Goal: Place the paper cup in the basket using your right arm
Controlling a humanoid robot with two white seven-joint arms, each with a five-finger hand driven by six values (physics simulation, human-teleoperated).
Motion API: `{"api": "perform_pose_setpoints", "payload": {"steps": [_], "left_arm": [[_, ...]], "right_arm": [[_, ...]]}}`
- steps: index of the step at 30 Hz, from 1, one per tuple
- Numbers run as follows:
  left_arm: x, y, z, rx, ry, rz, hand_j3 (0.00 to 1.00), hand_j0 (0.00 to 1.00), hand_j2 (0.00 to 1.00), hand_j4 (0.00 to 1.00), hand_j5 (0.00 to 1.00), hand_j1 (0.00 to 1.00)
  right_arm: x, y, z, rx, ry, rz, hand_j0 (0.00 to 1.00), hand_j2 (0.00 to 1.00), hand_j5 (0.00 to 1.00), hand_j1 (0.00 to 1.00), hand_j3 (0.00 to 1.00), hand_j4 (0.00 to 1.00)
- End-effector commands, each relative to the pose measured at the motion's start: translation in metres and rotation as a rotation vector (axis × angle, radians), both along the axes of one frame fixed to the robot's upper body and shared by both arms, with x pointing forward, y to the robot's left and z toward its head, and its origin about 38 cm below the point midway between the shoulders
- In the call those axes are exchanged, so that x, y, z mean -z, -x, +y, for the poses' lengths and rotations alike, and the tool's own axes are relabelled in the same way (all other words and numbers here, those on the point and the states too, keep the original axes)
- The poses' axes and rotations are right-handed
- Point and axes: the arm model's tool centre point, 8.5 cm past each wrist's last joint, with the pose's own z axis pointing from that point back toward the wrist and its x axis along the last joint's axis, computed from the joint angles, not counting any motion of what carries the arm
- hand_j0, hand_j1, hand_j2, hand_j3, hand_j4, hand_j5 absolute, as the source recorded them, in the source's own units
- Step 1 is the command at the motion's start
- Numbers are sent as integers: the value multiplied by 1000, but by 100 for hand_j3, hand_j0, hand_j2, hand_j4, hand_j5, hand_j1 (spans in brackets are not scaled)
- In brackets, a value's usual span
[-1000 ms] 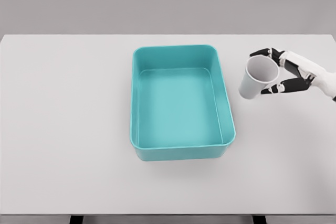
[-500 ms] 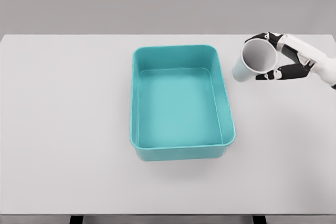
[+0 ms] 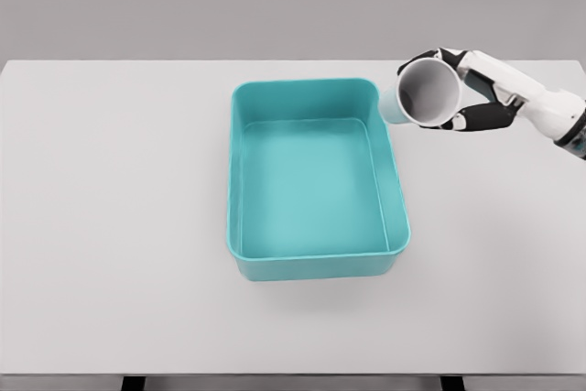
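Nearest to us the white table [image 3: 119, 254] runs edge to edge, its front lip showing at the bottom of the head view. On it, a little right of the middle, sits the teal basket [image 3: 240, 180], a rectangular tub with rounded corners and plain walls; we see straight down onto its bare floor, and nothing lies inside.

Beyond the basket's far right corner we find our right hand [image 3: 467, 93], its white forearm coming in from the right edge. The hand is closed around the white paper cup [image 3: 423, 95]: dark fingers [image 3: 482, 116] curl under the cup's lower side, and another finger hooks over the top of the rim. The grip sits at the cup's mouth end, on the side toward the arm.

The cup is tipped well over, nearly on its side, so that its round mouth faces us and we look into its grey inside. Its base end points left, toward the basket, and overlaps the outer edge of the basket's far right corner in the view. The cup appears to be lifted off the table; whether it touches the basket's rim we cannot tell. Most of the cup is outside the basket's walls
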Motion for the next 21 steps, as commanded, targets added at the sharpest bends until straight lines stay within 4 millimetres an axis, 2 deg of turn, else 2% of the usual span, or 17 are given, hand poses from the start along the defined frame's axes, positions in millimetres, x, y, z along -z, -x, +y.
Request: {"api": "perform_pose_setpoints", "payload": {"steps": [1, 5, 8, 13, 18, 21], "left_arm": [[0, 0, 0, 0, 0, 0, 100, 100, 100, 100, 100, 100], [0, 0, 0, 0, 0, 0, 100, 100, 100, 100, 100, 100], [0, 0, 0, 0, 0, 1, 100, 100, 100, 100, 100, 100], [0, 0, 0, 0, 0, 0, 100, 100, 100, 100, 100, 100], [0, 0, 0, 0, 0, 0, 100, 100, 100, 100, 100, 100], [0, 0, 0, 0, 0, 0, 100, 100, 100, 100, 100, 100]], "right_arm": [[3, -1, 13, -23, -25, 6, 73, 73, 73, 73, 73, 73], [4, -4, 38, -46, 0, 7, 73, 73, 73, 73, 73, 73], [5, -4, 43, -53, -9, 6, 73, 73, 73, 73, 73, 73], [15, -7, 65, -68, 11, 11, 73, 73, 73, 73, 73, 73], [16, -8, 66, -66, 17, 8, 74, 74, 74, 74, 74, 74], [22, -9, 78, -80, 24, 7, 74, 74, 74, 74, 74, 74]]}}
